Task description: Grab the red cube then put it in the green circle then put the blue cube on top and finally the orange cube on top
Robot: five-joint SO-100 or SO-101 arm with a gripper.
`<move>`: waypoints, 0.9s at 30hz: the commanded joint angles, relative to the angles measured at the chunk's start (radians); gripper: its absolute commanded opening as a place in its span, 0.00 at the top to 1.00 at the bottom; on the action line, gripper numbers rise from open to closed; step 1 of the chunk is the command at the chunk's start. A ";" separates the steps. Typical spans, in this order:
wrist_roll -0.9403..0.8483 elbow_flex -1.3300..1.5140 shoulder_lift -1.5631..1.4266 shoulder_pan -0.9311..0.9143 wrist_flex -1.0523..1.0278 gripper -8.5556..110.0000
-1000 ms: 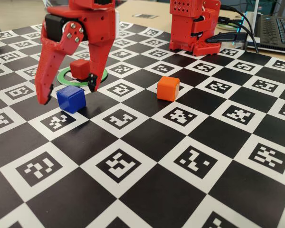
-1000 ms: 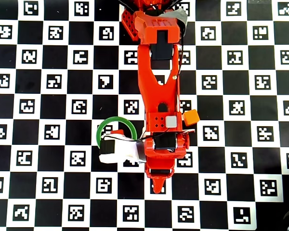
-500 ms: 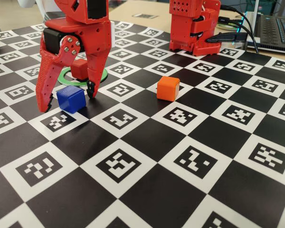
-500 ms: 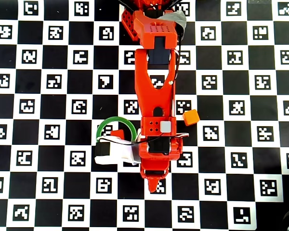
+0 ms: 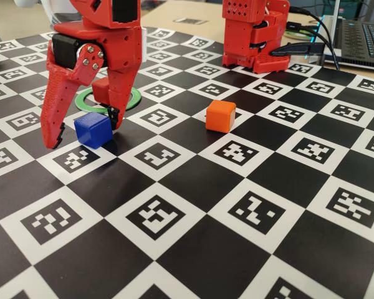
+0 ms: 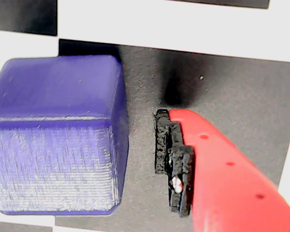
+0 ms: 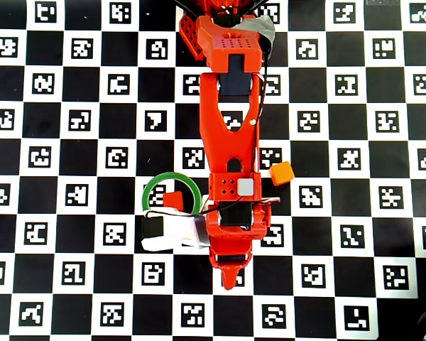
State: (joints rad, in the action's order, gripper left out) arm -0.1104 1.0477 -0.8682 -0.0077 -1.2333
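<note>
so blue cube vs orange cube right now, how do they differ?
Colour: the blue cube is deep blue, the orange cube bright orange.
Place: in the fixed view the blue cube sits between the open fingers of the gripper, with a gap to the fingertip in the wrist view; the orange cube stands alone, clear of the arm.
Shared: same apparent size, rounded edges, both resting on the checkered board, outside the green circle.

In the overhead view the arm [image 7: 231, 142] covers the blue cube entirely and hides the near part of the green circle [image 7: 156, 186]. The wrist view cuts off the blue cube [image 6: 58, 135] at its left edge (only one finger [image 6: 217, 174] shows), so jaw spacing there is perhaps unreadable. The fixed view crops the arm's top.
</note>
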 commanded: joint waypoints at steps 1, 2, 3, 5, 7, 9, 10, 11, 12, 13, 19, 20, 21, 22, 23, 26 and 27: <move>-0.038 -0.080 -0.031 0.011 0.011 0.55; -0.043 -0.080 -0.031 0.011 0.011 0.55; -0.048 -0.080 -0.031 0.011 0.011 0.55; -0.052 -0.078 -0.031 0.012 0.012 0.55; -0.054 -0.077 -0.031 0.012 0.015 0.55; -0.057 -0.077 -0.031 0.012 0.017 0.55; -0.057 -0.077 -0.031 0.012 0.018 0.55; -0.057 -0.075 -0.031 0.012 0.018 0.56; -0.057 -0.075 -0.031 0.014 0.018 0.56; -0.057 -0.075 -0.031 0.014 0.018 0.57; -0.054 -0.071 -0.032 0.014 0.021 0.72; -0.052 -0.069 -0.032 0.014 0.023 0.75; -0.052 -0.069 -0.034 0.014 0.023 0.78; -0.052 -0.067 -0.034 0.014 0.023 0.80; -0.051 -0.066 -0.035 0.014 0.025 0.83; -0.046 -0.061 -0.048 0.012 0.023 0.86; -0.046 -0.061 -0.055 0.012 0.017 0.87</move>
State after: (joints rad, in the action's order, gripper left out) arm -0.1595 1.0477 -0.8682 -0.0077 -1.2226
